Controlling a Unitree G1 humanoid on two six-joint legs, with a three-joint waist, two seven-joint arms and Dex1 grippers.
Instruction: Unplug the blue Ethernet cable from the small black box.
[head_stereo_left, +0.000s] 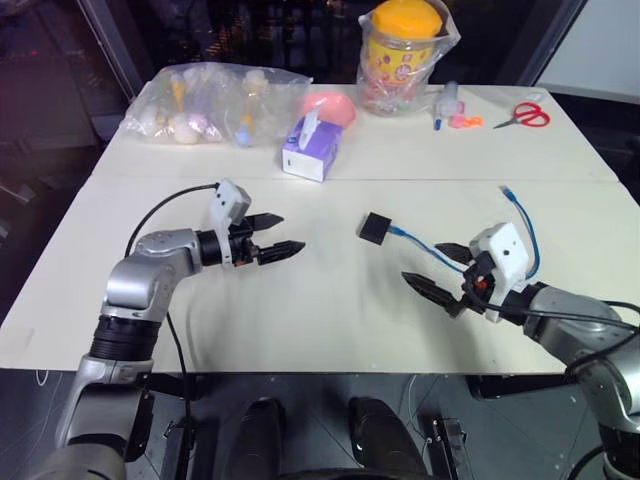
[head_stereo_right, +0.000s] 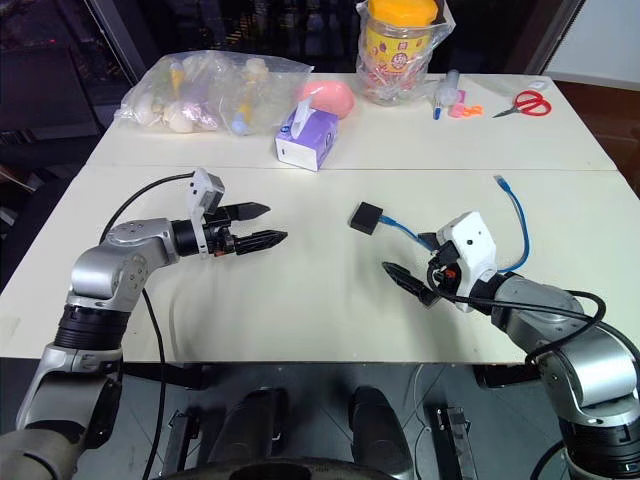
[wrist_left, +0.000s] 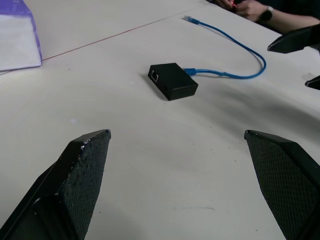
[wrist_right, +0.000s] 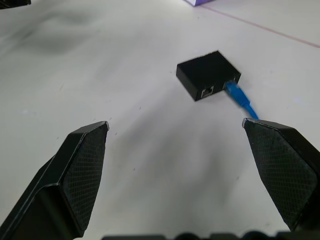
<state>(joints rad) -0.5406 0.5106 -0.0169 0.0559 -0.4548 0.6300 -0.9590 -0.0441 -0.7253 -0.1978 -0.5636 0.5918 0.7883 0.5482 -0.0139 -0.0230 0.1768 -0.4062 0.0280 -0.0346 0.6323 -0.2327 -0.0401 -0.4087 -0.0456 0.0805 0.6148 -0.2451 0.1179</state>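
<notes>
The small black box (head_stereo_left: 375, 228) lies flat on the white table (head_stereo_left: 300, 320), between my two grippers. The blue Ethernet cable (head_stereo_left: 418, 243) is plugged into the box's side (wrist_right: 207, 75). It runs to the right behind my right gripper and curves back to a loose plug (head_stereo_left: 508, 190). My left gripper (head_stereo_left: 285, 234) hovers left of the box, open and pointing at it with nothing between its fingers. My right gripper (head_stereo_left: 425, 263) is open just right of and nearer than the box, close over the cable and holding nothing.
A purple tissue box (head_stereo_left: 312, 148), a clear bag of small items (head_stereo_left: 205, 103), a yellow-lidded jar (head_stereo_left: 402, 55), markers (head_stereo_left: 445, 105) and red scissors (head_stereo_left: 524, 115) stand along the far side. A person's hand (wrist_left: 255, 9) rests at the table's right edge.
</notes>
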